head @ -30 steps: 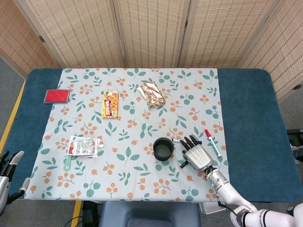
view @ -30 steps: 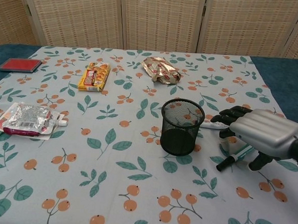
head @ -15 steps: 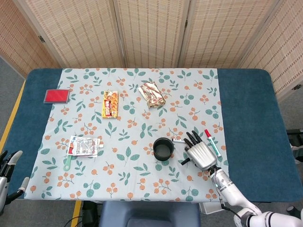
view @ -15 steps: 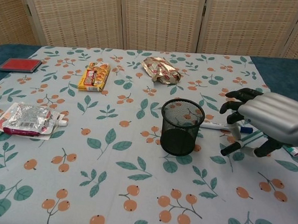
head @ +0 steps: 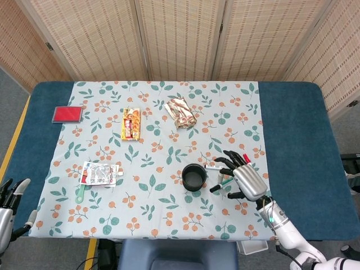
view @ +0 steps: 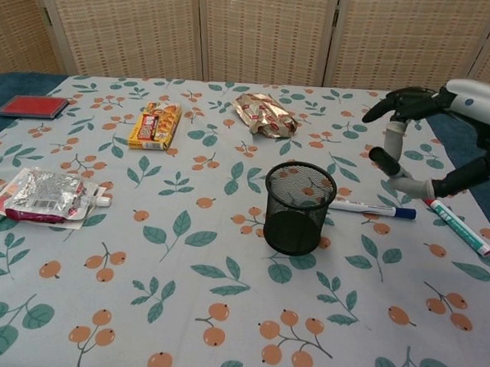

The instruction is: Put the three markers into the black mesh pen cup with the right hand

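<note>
The black mesh pen cup (head: pixel 194 177) (view: pixel 300 207) stands upright on the flowered cloth, right of centre. My right hand (head: pixel 247 179) (view: pixel 467 105) hangs above the table to the cup's right. It pinches a black-capped marker (head: pixel 220 186) (view: pixel 398 175), which tilts with its cap toward the cup. A white marker with a blue cap (head: pixel 213 167) (view: pixel 368 209) lies flat just right of the cup. A green marker with a red end (head: pixel 246 158) (view: pixel 460 228) lies further right, partly hidden by the hand in the head view. My left hand (head: pixel 10 199) stays raised at the table's left front corner, fingers spread, holding nothing.
A gold wrapper (head: pixel 181 111) (view: pixel 265 115) lies behind the cup. A yellow snack box (head: pixel 131 123) (view: pixel 154 124), a silver pouch (head: pixel 99 172) (view: pixel 43 193) and a red pad (head: pixel 67 114) (view: pixel 31 106) lie on the left side.
My right hand has risen off the cloth and moved right, lifting the black-capped marker with it. The blue-capped and green markers now lie uncovered. The cup has not moved.
</note>
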